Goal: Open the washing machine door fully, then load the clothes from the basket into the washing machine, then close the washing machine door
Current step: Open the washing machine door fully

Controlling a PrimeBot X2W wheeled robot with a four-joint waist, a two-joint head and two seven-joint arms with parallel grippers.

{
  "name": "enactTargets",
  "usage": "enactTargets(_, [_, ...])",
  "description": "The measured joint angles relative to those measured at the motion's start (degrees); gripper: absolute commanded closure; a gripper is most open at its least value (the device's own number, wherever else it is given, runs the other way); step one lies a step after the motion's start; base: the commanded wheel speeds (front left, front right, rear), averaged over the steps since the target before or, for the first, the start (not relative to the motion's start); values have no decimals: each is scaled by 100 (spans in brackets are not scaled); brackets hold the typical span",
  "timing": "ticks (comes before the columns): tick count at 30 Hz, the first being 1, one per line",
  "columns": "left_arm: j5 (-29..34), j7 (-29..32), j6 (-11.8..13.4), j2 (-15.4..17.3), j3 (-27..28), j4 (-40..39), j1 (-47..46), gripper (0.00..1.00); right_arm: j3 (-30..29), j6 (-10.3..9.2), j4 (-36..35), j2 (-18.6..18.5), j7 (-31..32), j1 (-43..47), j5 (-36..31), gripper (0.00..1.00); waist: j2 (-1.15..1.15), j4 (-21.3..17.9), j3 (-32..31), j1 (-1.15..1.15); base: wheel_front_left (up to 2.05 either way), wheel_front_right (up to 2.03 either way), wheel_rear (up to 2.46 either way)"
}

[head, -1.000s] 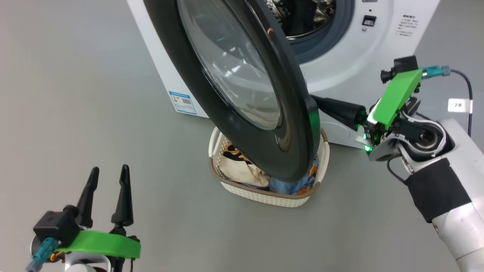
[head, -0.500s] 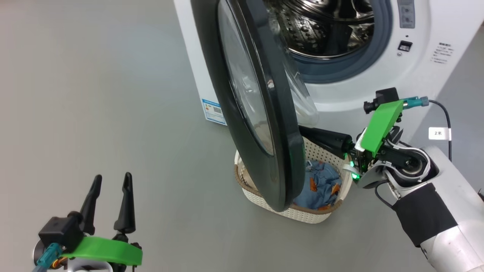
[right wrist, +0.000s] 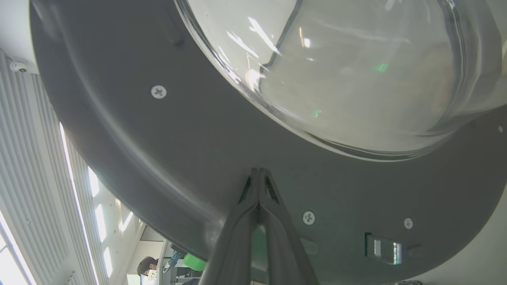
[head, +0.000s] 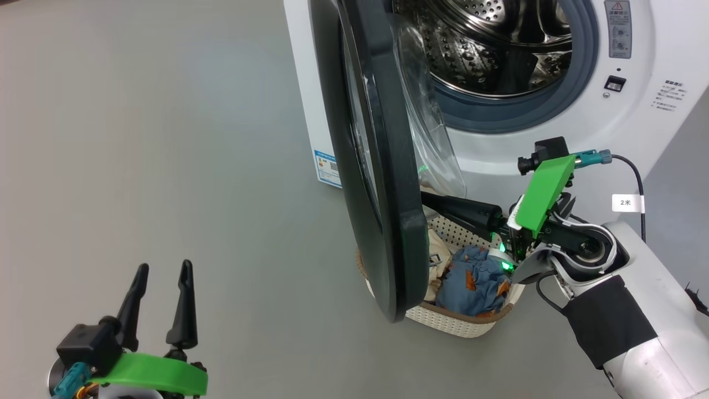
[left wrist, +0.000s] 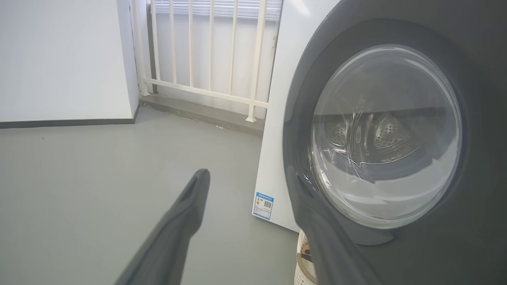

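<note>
- While the left tool (head: 165, 265) hangs above the grey floor (head: 166, 138) with its two fingers spread and nothing between them, the washing machine door (head: 388, 166) stands well off to its right.
- The door is swung out (edge-on to the head camera), its glass bowl (right wrist: 356, 71) bulging toward the right tool (right wrist: 258, 171).
- The right tool's fingers are pressed together, gripping nothing, tips against the door's dark inner face beside the bowl.
- Beneath those fingers sits the basket (head: 460, 324), holding the clothes: blue garment (head: 476, 277) near the wrist, cream garment (head: 437, 260) nearer the tips.
- Beyond the right tool, the washing machine (head: 554, 138) shows its steel drum (head: 487, 44).
</note>
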Motion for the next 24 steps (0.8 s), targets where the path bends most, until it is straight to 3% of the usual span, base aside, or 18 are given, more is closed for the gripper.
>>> enactTargets(18, [44,0,1,-1,-14,0,20,0,-140,0,-129,80,49,235,-64,100,0,-524,-150,0,0,0,0])
enactTargets(19, [45,0,0,-1,-16,-1,35,0,-144,0,-155,79,48,241,-75,89,0,-565,-163,0,0,0,0])
enactTargets(21, [46,0,0,1,-25,-3,100,0,-157,0,-232,71,33,241,-114,56,0,-653,-185,0,0,0,0])
enactTargets(22, [46,0,0,3,-37,-2,116,0,-162,0,-270,65,12,242,-137,21,0,-699,-195,0,0,0,0])
enactTargets(23, [46,0,0,5,-52,-3,117,0,-164,0,-312,58,-19,242,-161,0,0,-747,-205,0,0,0,0])
enactTargets(24, [46,0,0,5,-66,-3,117,0,-166,0,-357,49,-42,247,-171,0,0,-793,-216,0,0,0,0])
